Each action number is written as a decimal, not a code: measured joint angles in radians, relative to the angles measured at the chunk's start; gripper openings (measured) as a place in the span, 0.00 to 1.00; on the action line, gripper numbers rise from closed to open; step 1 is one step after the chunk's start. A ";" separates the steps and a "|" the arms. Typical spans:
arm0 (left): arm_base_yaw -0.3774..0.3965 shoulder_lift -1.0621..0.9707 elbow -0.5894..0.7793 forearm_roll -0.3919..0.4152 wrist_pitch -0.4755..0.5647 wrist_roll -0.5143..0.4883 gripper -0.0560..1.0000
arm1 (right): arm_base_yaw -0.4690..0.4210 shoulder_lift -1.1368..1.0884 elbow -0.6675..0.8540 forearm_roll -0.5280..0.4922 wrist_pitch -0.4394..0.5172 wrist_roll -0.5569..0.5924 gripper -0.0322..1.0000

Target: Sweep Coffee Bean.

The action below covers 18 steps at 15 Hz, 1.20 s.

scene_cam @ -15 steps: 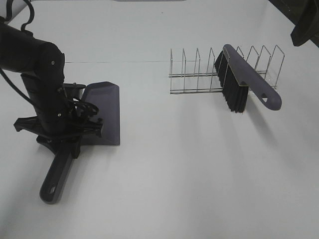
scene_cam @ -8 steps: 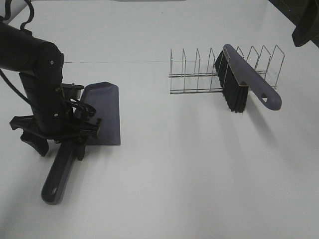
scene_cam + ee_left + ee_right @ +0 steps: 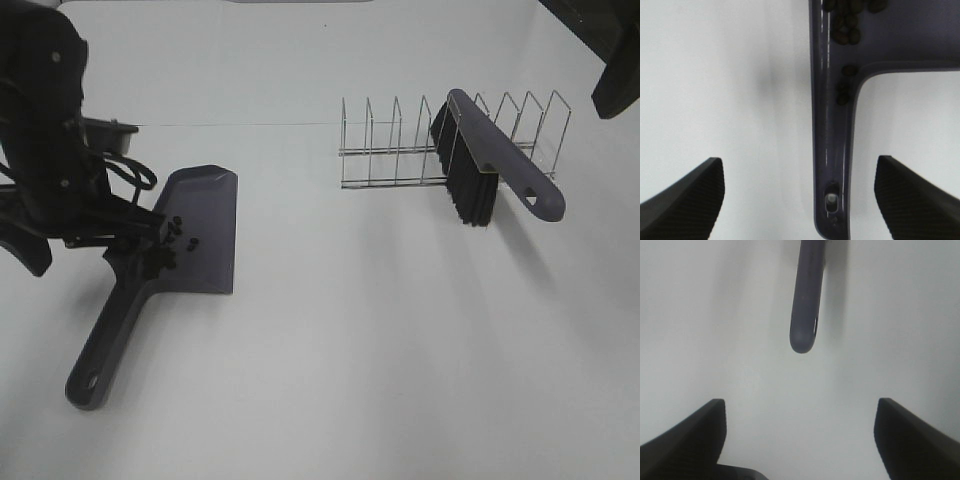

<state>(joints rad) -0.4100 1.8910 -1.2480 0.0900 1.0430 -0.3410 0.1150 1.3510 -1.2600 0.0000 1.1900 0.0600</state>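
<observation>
Exterior high view: the dustpan is laid flat on the white table, with the coffee beans clustered at its rear, near the handle root. The left gripper is raised above the dustpan handle with jaws spread wide, nothing held. The brush is propped in the wire rack. The right gripper is likewise spread wide and empty, above the brush handle tip.
</observation>
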 joint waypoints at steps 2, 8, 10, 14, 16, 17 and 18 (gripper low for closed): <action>0.000 -0.116 0.000 -0.001 0.023 0.000 0.77 | 0.000 -0.045 0.075 0.000 -0.003 -0.002 0.77; 0.000 -0.406 0.003 0.046 0.067 -0.039 0.77 | 0.000 -0.349 0.330 0.000 -0.037 -0.019 0.77; 0.000 -0.502 0.046 0.080 0.078 -0.056 0.77 | 0.000 -0.474 0.387 0.000 -0.036 -0.021 0.77; 0.000 -0.825 0.307 0.160 0.077 -0.096 0.77 | 0.000 -0.761 0.495 0.000 0.006 -0.024 0.77; 0.000 -1.022 0.416 0.148 0.075 -0.097 0.77 | 0.000 -0.856 0.510 0.000 0.030 -0.024 0.77; 0.000 -1.111 0.451 0.127 0.076 -0.096 0.77 | 0.000 -0.897 0.512 0.000 0.030 -0.024 0.77; 0.000 -1.198 0.477 0.108 0.077 -0.095 0.77 | 0.000 -0.929 0.520 0.000 0.030 -0.024 0.77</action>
<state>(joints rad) -0.4100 0.6930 -0.7710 0.1980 1.1200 -0.4360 0.1150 0.4220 -0.7400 0.0000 1.2200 0.0360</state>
